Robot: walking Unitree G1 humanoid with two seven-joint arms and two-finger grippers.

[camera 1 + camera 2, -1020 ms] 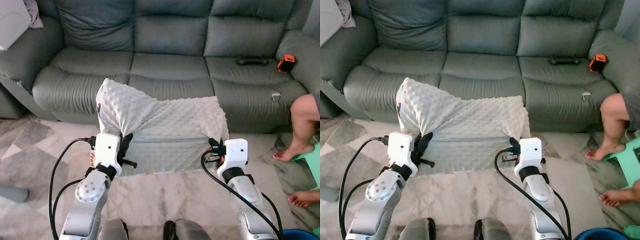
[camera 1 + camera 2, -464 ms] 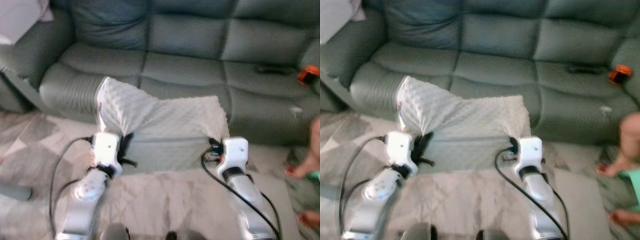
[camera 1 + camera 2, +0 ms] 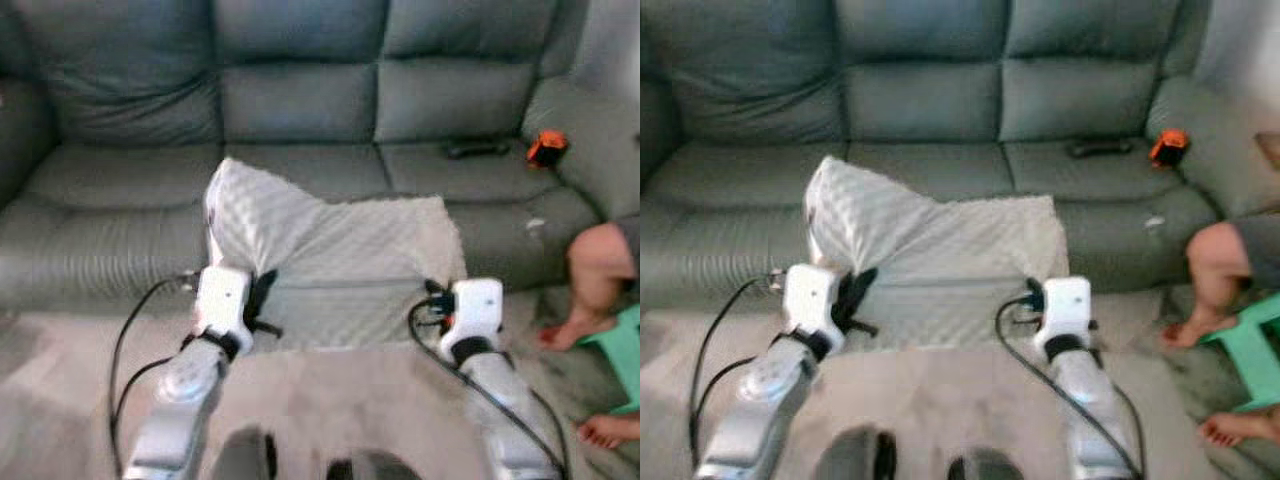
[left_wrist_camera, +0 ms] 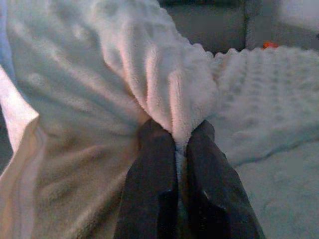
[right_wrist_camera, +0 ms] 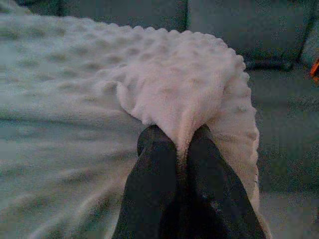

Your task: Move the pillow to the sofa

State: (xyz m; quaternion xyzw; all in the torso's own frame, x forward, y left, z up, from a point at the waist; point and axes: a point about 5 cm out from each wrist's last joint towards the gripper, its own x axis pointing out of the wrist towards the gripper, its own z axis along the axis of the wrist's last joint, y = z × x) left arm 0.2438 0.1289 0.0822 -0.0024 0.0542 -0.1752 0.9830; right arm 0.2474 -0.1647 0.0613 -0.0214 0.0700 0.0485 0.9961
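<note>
Because each gripper pinches a fold of fabric at an opposite lower corner, the pillow (image 3: 330, 255) hangs spread between the two arms, clear of the floor and just in front of the sofa (image 3: 300, 110). The left gripper (image 4: 175, 142) is clamped tight on a bunched ridge of the dotted white cover, and the right gripper (image 5: 178, 137) is likewise clenched on its own corner fold. Holding both corners seems meant to keep the soft, limp pillow from sagging or slipping sideways while it is carried. Its upper edge overlaps the sofa's front cushions in the head views, so the drop looks near. A small orange object (image 3: 546, 148) lies on the sofa's far right seat, and a person's leg (image 3: 590, 260) stands beside that end.
</note>
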